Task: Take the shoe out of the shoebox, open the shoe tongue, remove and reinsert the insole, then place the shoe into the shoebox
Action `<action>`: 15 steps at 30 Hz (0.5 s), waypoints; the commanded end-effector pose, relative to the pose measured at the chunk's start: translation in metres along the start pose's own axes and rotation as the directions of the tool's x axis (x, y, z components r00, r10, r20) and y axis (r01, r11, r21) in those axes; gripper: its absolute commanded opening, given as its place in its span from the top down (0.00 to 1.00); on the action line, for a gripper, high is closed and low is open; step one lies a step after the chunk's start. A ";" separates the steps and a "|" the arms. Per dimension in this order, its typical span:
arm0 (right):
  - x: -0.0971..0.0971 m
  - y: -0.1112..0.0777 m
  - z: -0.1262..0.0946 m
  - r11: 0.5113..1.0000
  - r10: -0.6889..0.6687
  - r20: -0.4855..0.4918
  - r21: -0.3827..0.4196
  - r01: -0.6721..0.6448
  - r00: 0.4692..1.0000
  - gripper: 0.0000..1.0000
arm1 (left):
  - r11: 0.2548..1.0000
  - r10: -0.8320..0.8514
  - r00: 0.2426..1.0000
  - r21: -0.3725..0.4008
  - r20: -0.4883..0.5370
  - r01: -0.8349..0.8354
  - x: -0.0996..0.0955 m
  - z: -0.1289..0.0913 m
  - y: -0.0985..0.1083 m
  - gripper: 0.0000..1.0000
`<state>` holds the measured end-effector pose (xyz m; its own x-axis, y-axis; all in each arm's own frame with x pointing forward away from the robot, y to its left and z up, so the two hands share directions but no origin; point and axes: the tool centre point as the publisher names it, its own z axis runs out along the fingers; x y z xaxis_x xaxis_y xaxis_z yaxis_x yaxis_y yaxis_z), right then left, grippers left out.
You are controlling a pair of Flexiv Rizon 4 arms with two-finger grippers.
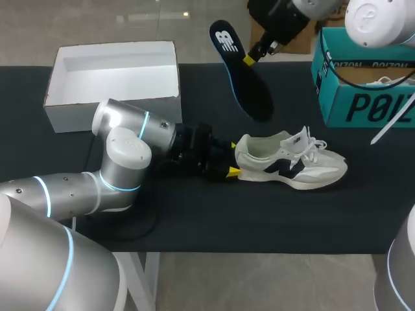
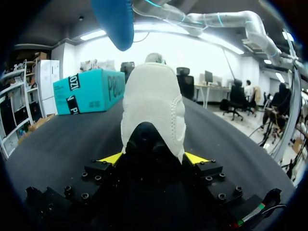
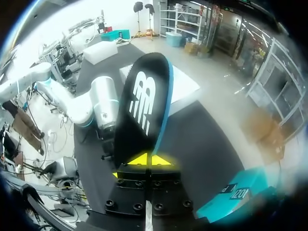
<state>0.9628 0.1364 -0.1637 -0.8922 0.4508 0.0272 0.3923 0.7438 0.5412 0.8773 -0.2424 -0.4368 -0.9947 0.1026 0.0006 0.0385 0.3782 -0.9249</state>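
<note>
Head view: insole is out, pinched aloft by my right hand. The shoe stands on the worktop, heel at my left hand. I judge reinsertion is next: steer the insole's free end into the shoe's mouth. White box shows nothing inside; teal shoebox shows white paper.
Left wrist view: fingers grip the heel from both sides.
Right wrist view: tips pressed onto the insole's side edge.
</note>
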 end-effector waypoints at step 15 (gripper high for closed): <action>0.049 -0.016 -0.059 0.968 0.221 0.002 -0.124 -0.219 0.975 1.00 | 1.000 0.000 1.000 -0.005 -0.001 0.000 0.000 0.001 0.004 1.00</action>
<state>0.9211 0.1298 -0.1306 -0.7967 0.5818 0.1638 0.5490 0.5833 0.5987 0.8773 -0.2424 -0.4369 -0.9947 0.1026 0.0006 0.0384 0.3782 -0.9249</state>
